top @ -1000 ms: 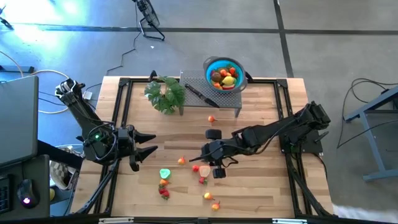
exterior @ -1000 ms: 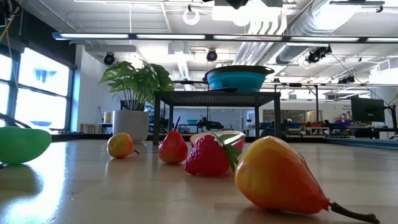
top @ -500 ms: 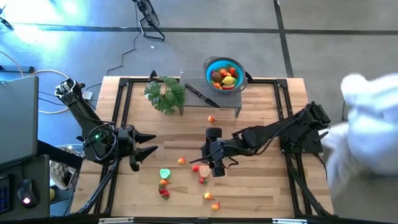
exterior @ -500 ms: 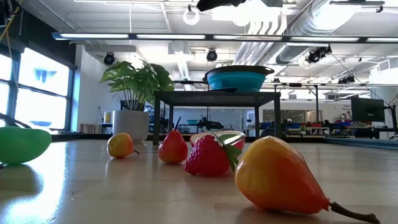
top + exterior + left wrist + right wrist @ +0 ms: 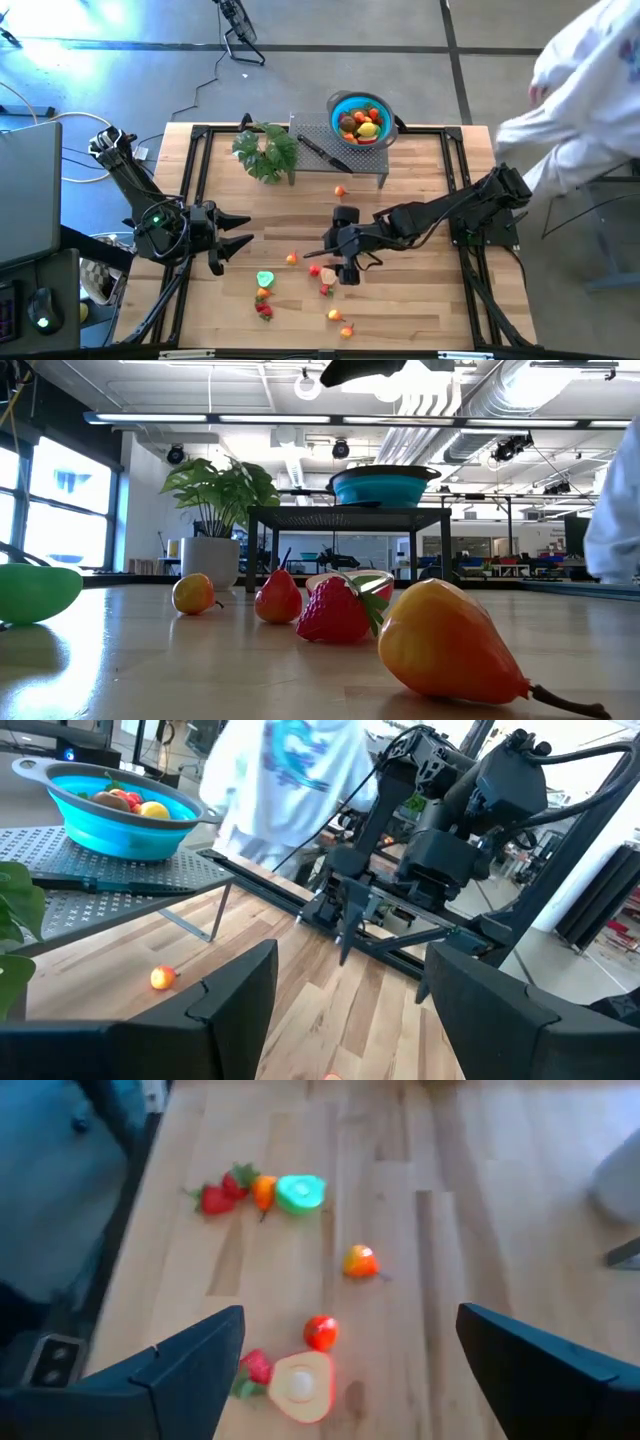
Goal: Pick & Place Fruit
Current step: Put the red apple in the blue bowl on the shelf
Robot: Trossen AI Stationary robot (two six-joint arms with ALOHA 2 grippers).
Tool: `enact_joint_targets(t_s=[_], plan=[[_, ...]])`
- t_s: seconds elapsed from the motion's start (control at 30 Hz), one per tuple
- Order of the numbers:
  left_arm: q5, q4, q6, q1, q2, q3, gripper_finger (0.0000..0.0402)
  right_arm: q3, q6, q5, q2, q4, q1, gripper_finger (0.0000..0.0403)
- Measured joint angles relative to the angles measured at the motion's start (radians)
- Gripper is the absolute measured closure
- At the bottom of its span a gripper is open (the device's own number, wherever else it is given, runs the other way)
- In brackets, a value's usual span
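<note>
The right gripper (image 5: 338,262) hangs over mid-table with fingers spread wide and nothing between them; loose fruit (image 5: 322,272) lies just beside it at about seven o'clock, a red piece and a cut half directly ahead of the jaws, neither with a marked long axis; this arm is clearly nearer than the left gripper (image 5: 232,243), parted, empty, waiting at nine o'clock; more fruit (image 5: 264,296) trails toward six; the blue bowl (image 5: 360,117) sits on a mesh rack (image 5: 318,140) at twelve, beside a plant (image 5: 266,152); a person (image 5: 585,90) leans in at two o'clock, outside the path.
</note>
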Motion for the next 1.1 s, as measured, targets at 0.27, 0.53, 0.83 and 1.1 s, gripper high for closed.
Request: enact_joint_targets(t_s=[0.27, 0.53, 0.83, 1.1], plan=[[0.000, 0.000, 0.000, 0.000, 0.000, 0.000, 0.0153, 0.000, -0.070, -0.115, 0.118, 0.001, 0.006, 0.0049], [0.000, 0.000, -0.001, 0.000, 0.000, 0.000, 0.0153, 0.000, -0.177, -0.149, 0.227, 0.003, 0.007, 0.0050], [0.000, 0.000, -0.001, 0.000, 0.000, 0.000, 0.0153, -0.001, -0.233, -0.142, 0.296, -0.001, 0.017, 0.0050], [0.000, 0.000, -0.001, 0.000, 0.000, 0.000, 0.0153, -0.001, -0.252, -0.117, 0.348, -0.013, 0.034, 0.0050]])
